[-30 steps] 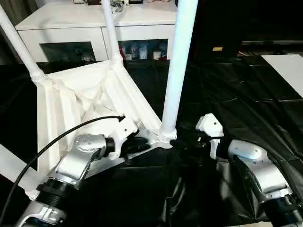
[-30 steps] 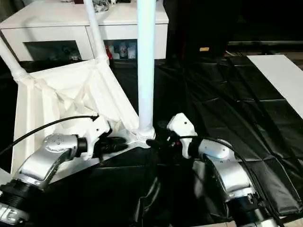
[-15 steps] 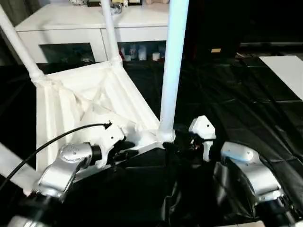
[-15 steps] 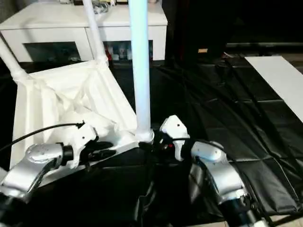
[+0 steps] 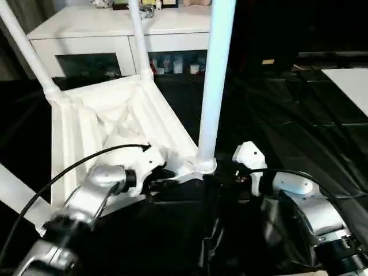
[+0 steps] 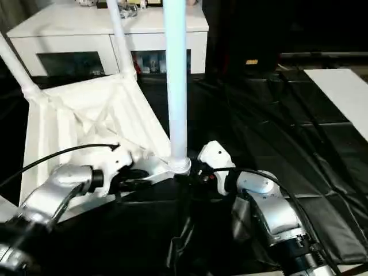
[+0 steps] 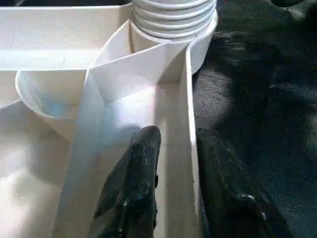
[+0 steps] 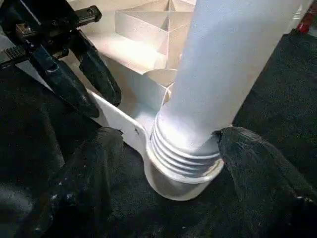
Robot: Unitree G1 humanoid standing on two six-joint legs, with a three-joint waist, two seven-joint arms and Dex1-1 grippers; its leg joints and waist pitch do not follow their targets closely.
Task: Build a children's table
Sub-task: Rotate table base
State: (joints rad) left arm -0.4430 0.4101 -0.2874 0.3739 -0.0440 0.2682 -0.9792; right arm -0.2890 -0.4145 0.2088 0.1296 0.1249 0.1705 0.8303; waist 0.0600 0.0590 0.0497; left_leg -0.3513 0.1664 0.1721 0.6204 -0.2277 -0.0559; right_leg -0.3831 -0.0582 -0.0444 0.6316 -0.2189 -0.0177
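Now, step: leg fitting — the near-corner leg (image 5: 211,86) stands upright in its socket (image 5: 202,167) on the upturned tabletop (image 5: 109,123), threads still showing above the socket rim, so I judge it not yet fully seated.
Tabletop place: underside up on the black sheet (image 5: 287,115), in front of a white cabinet (image 5: 115,34), its near corner between the two hands.
Other legs: two more rise from the far corners — one at the far left (image 5: 26,49), one by the cabinet (image 5: 138,37); a fourth white tube (image 5: 17,198) crosses the lower left.
Left hand (image 7: 173,188): fingers a little apart, straddling the tabletop's thin edge wall just beside the socket, one finger (image 7: 136,178) inside the rim and one outside — steadying rather than squeezing, as far as I can tell.
Right hand (image 8: 168,163): fingers wide apart on either side of the leg's threaded foot, close to it, not clamped.
Next move: probably closing on the leg and turning or pressing it home while the left holds the tabletop still — it calls for a straight leg and a firm hold.
Hard to see: leg tops are cut off; how deep the thread sits inside the socket is hidden; whether the fourth tube is seated cannot be told.
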